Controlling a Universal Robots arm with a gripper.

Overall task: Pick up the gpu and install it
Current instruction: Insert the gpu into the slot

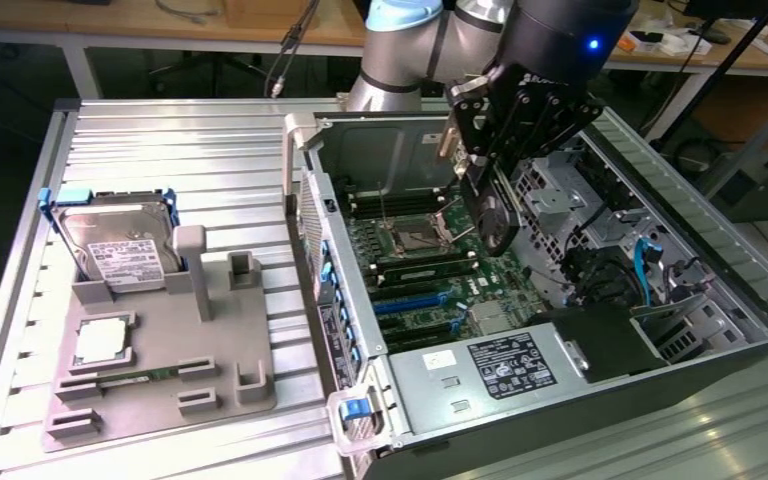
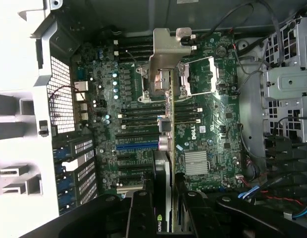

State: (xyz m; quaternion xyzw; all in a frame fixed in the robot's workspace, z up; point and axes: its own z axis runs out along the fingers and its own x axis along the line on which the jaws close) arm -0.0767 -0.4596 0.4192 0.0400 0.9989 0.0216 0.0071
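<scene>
My gripper (image 1: 480, 168) is shut on the gpu (image 1: 494, 210), a thin dark card hanging edge-down over the open computer case (image 1: 704, 300). The card hovers above the green motherboard (image 1: 424, 270), over the CPU socket and memory slot area. In the wrist view the gpu (image 2: 168, 148) appears edge-on between my dark fingers (image 2: 141, 210), its silver end bracket (image 2: 168, 44) at the far end. The gripper (image 2: 168, 213) clamps the card's near end. The blue expansion slots (image 1: 418, 300) lie on the board near the card's lower tip, and the card is clear of them.
A grey fixture tray (image 1: 224, 370) at the exterior view's left holds a silver hard drive (image 1: 117, 245), a CPU (image 1: 101, 340) and a RAM stick (image 1: 131, 378). The power supply (image 1: 504, 365) fills the case's near corner. Drive cages and cables (image 1: 611, 250) crowd the case's right side.
</scene>
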